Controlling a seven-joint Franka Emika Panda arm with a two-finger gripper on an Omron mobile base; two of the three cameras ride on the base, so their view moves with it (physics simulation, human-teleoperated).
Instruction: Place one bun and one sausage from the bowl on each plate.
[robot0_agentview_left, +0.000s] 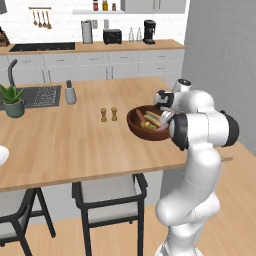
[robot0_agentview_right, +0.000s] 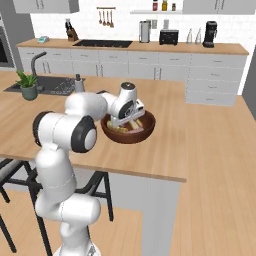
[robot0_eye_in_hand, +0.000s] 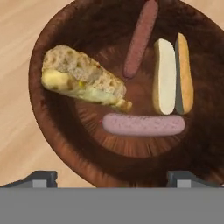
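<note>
The dark reddish-brown wooden bowl (robot0_eye_in_hand: 39, 65) stands near the island counter's right end (robot0_agentview_left: 145, 134) (robot0_agentview_right: 127, 136). Inside lie two sausages, one pinkish (robot0_eye_in_hand: 143, 124) across the bottom and one redder (robot0_eye_in_hand: 139, 39) pointing away. A split pale bun (robot0_eye_in_hand: 173, 76) lies at the right and a crusty filled bun (robot0_eye_in_hand: 81, 78) at the left. My gripper (robot0_eye_in_hand: 114, 177) hovers just above the bowl (robot0_agentview_left: 164, 117) (robot0_agentview_right: 127, 121), open, its fingertips (robot0_eye_in_hand: 41, 178) spread wide and holding nothing. A sliver of something white and round (robot0_agentview_left: 2, 155) shows at the counter's left edge; I cannot tell whether it is a plate.
Two small wooden shakers (robot0_agentview_left: 108, 114) stand left of the bowl. A grey dispenser (robot0_agentview_left: 70, 93), a sink (robot0_agentview_left: 37, 96) and a potted plant (robot0_agentview_left: 13, 102) sit at the far left. Stools (robot0_agentview_left: 107, 195) stand below the counter's near edge.
</note>
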